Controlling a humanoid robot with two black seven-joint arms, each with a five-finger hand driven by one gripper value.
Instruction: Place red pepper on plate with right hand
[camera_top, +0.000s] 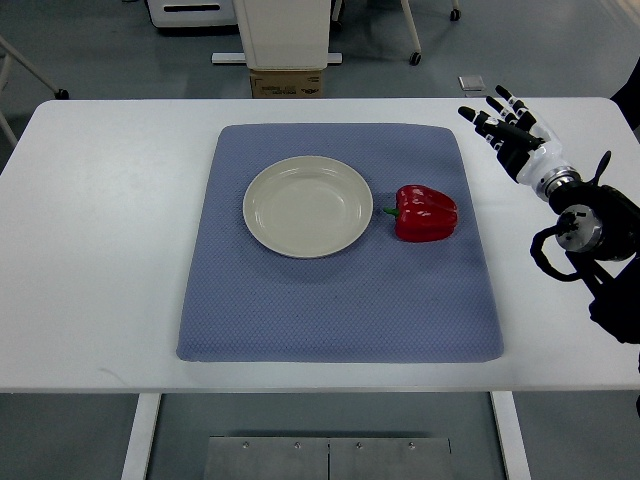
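**Right hand poised off the mat, pepper waiting beside the plate**

The red pepper (427, 213) lies on its side on the blue mat (340, 310), just to the right of the plate (308, 206) and not quite touching its rim; its green stem points left, toward the plate. The plate itself holds nothing. The right hand (505, 125) hovers over the bare white counter (100, 250), beyond the mat's far right corner and well apart from the pepper, its fingers spread and holding nothing. No left arm shows anywhere in the top view.

The step in hand looks to be the reach, so nothing of the task proper is done yet. To do it well, the hand should travel inward and toward the robot until it sits above the pepper's broad body, then come down with fingers wide enough to span the lobes. A grip across the body, clear of the stem, is likely steadier, since the glossy skin may slip. The carry afterwards is short: lift enough to clear the plate's raised rim, move left, and set down near the centre so the pepper does not roll off.
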